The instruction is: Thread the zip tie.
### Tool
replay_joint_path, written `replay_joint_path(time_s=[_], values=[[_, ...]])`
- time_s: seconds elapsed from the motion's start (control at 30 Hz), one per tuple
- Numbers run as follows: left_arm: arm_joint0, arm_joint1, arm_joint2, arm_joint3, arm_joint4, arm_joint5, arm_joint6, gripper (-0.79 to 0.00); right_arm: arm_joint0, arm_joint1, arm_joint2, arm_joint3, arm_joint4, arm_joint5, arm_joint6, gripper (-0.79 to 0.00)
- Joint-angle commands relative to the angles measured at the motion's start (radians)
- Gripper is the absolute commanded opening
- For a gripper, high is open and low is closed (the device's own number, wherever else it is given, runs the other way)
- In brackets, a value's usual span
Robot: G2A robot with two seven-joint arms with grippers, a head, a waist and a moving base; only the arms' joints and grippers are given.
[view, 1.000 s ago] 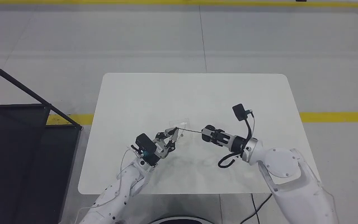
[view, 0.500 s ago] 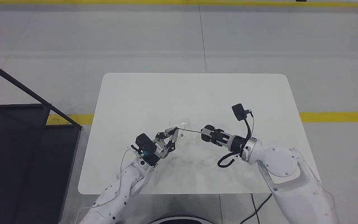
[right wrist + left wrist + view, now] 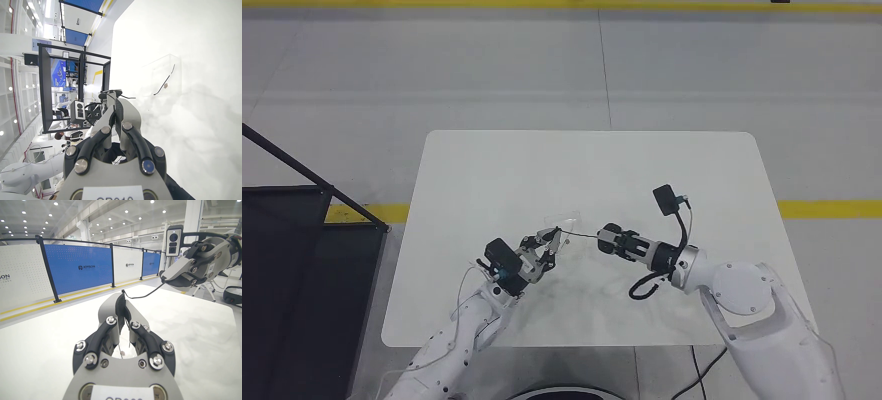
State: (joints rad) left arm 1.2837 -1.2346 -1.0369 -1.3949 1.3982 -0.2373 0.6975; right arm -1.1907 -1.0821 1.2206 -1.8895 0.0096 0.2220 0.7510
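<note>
A thin black zip tie [image 3: 580,234] spans the short gap between my two grippers above the middle of the white table [image 3: 692,180]. My left gripper [image 3: 556,238] is shut on one end; in the left wrist view the zip tie [image 3: 143,295] rises from between the pads of the left gripper [image 3: 122,298] and curves across to my right gripper [image 3: 164,278]. The right gripper [image 3: 599,236] is shut on the other end. In the right wrist view a short tip of the zip tie [image 3: 130,98] pokes out past the closed right gripper [image 3: 114,103].
A clear plastic box [image 3: 170,62] lies on the table just beyond the grippers, with another black zip tie [image 3: 163,85] in it. A black frame [image 3: 282,260] stands off the table's left edge. The table has bare room on all sides.
The right gripper has shifted slightly left, towards the left gripper. The left arm has kept still.
</note>
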Motion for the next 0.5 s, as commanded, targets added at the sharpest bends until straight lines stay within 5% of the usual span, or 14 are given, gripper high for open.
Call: replay_joint_path(time_s=[0.0,0.47], values=[[0.005,-0.001,-0.002,-0.008,-0.001,0.002,-0.013,-0.785,-0.001,0.0,0.001,0.002,0.005,-0.005,0.002,-0.785],[0.009,-0.008,-0.017,-0.008,-0.012,0.017,-0.016,-0.785,-0.01,0.003,0.017,0.008,0.039,-0.041,0.023,-0.785]])
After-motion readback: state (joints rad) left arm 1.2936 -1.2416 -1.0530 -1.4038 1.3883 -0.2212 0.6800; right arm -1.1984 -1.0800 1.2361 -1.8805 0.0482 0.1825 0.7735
